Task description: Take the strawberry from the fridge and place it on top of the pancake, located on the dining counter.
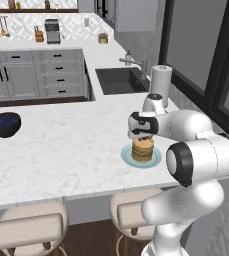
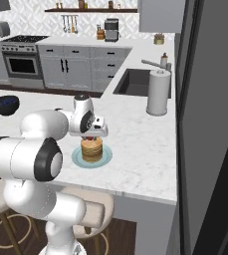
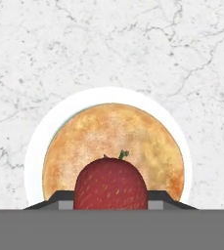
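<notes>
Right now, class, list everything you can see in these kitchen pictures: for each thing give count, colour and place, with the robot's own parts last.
strawberry: one, red, held over the pancake
pancake: one tan-brown stack, on the plate
plate: one, pale blue-green, on the dining counter
dining counter: one, white marble with grey veins
bowl: one, dark blue, far left of the counter
stools: at least two, beige, under the counter's near edge
paper towel roll: one, white, beside the sink
sink: one, dark, in the counter behind
oven: one, steel, back left
gripper: one, dark-tipped, shut on the strawberry just above the stack
</notes>
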You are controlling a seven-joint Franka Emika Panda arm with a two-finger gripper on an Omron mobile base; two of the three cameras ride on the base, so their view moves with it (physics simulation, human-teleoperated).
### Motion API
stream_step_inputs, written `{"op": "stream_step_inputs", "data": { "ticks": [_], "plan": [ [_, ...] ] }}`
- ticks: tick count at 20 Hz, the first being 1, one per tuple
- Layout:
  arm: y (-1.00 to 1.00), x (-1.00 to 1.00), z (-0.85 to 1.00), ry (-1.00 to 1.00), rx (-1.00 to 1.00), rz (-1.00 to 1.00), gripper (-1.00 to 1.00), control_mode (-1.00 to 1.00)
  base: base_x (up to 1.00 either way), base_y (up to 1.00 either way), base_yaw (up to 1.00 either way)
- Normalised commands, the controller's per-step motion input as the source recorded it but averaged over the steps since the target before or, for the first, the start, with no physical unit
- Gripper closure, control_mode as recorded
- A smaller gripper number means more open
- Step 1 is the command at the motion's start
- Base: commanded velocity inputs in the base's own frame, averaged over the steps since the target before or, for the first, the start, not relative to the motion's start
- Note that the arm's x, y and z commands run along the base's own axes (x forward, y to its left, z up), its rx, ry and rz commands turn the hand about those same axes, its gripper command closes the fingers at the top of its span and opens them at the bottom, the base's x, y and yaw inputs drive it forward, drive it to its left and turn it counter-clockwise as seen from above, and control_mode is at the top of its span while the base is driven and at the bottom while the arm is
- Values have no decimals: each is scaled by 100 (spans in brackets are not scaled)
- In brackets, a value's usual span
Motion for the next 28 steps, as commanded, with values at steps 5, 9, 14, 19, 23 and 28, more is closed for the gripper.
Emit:
{"op": "stream_step_inputs", "data": {
  "ticks": [5, 9, 14, 19, 23, 28],
  "plan": [
    [-4, -1, 0, 0, 0, 0, 100, -100, 0, 0, 0],
    [-17, 0, 0, 0, 0, 0, 100, -100, 0, 0, 0],
    [-5, -6, -6, 0, 0, 0, 100, -100, 0, 0, 0],
    [16, 0, -1, 0, 0, 0, 100, -100, 0, 0, 0],
    [10, 0, -1, 0, 0, 0, 100, -100, 0, 0, 0],
    [0, -4, -14, 0, 0, 0, 100, -100, 0, 0, 0]
  ]
}}
